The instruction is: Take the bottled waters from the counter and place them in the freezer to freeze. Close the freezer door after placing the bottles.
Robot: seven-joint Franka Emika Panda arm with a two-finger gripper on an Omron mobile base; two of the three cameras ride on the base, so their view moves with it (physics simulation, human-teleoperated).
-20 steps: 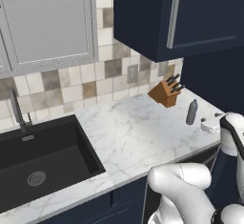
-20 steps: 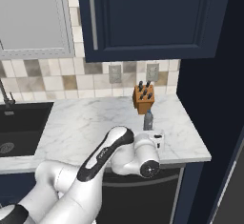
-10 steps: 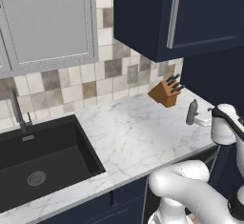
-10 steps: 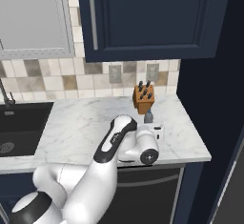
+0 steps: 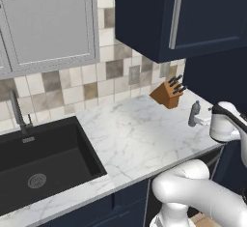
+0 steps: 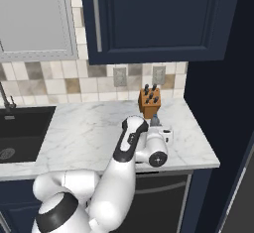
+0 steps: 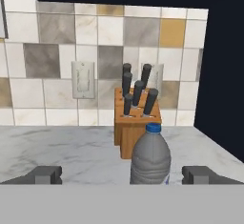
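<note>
End effector [image 7: 123, 174]: fingers spread to full width, one dark fingertip [image 7: 45, 174] at lower left of the hand view, the other at lower right. Nothing is held; no contact visible on either tip.

Bottled water [image 7: 150, 155]: upright on the white marble surface [image 7: 71, 147], blue cap on top, standing lower centre of the hand view, between the two fingertips and a little nearer the right one, apart from both. In the left base view the bottle [image 5: 194, 114] sits at right of frame, just beside the white wrist of the arm, close to the surface's right edge. In the right base view only its top [image 6: 154, 121] shows above the hand, mid-frame.

Knife block [image 7: 137, 127]: wooden, dark handles sticking up, directly behind the bottle against the tiled wall; centre of the hand view.

Black sink basin [image 5: 38, 163]: lower left of the left base view, well apart from the bottle.

Writing: a small pale label patch on the bottle's lower right side, too small to read. Two wall outlets [image 7: 83, 79] behind the block, no legible marks.
</note>
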